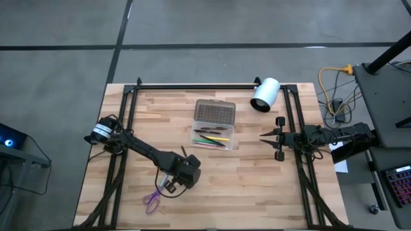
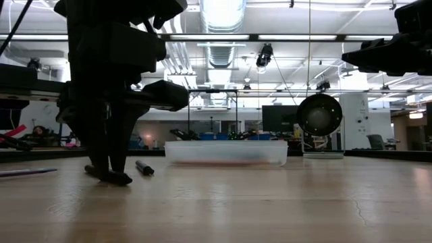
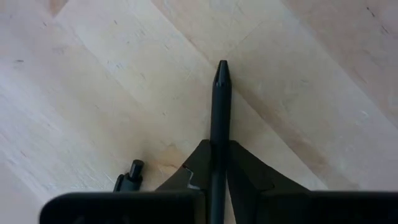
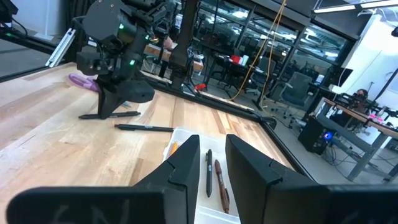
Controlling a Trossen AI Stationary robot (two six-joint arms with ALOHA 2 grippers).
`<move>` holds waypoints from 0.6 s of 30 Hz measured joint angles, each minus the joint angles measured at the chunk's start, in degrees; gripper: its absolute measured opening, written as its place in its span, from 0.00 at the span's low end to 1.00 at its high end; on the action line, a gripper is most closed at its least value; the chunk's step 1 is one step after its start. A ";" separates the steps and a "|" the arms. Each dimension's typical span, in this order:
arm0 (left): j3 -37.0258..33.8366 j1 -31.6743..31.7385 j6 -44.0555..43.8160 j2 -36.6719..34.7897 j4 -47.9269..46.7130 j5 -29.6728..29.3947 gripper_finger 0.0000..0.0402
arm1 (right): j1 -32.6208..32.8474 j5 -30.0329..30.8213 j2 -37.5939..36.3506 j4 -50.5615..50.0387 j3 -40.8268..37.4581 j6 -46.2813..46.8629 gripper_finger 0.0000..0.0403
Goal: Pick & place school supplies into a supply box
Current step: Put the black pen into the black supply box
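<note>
Ceiling strip lights point(image 2: 223, 13) far behind me glare white in the low view, so my left arm point(image 2: 108, 88) shows only as a black silhouette, and the table point(image 2: 270, 202) catches a soft sheen near the lens, where its grain blurs. From above the light is even and flat, with faint shadows under my arms. At my left wrist the wood is bright and the pen point(image 3: 220, 118) sharp, though my own fingers point(image 3: 249, 180) sit dark and soft.

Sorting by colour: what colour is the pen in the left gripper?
Black; the pen shows best in the left wrist view, clamped in the left gripper.
</note>
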 joint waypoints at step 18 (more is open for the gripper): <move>4.02 -0.39 0.21 -1.68 -2.55 -6.79 0.03 | 0.02 0.02 -0.02 -0.02 0.00 0.00 0.18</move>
